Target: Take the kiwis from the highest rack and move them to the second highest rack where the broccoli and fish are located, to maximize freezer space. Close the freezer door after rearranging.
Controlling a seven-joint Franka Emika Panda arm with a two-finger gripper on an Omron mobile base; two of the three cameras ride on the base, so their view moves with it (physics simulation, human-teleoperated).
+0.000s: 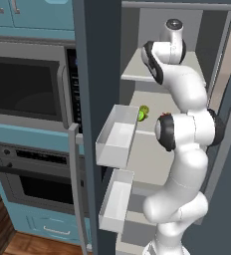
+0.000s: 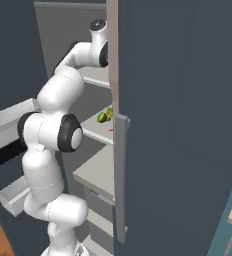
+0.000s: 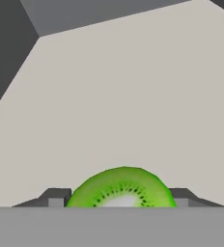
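**Kiwi below robot's fingers in open freezer**

Microwave [image 1: 25,82] and door bins [image 1: 116,135] flank the freezer at left; inside, green produce [image 1: 143,113] sits on the second rack [image 1: 152,102]. The gripper [image 3: 119,198] appears open above a kiwi [image 3: 121,188] on an otherwise bare shelf [image 3: 133,96]. A loose pinch could drop the fruit mid-transfer.

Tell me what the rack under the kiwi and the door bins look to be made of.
The rack looks like a solid matte pale-grey panel, maybe plastic; no wire or gloss shows. The door bins look like thin, light-grey walled trays, probably plastic. The kiwi, a cut green face with dark seeds, sits below the pincer tips.
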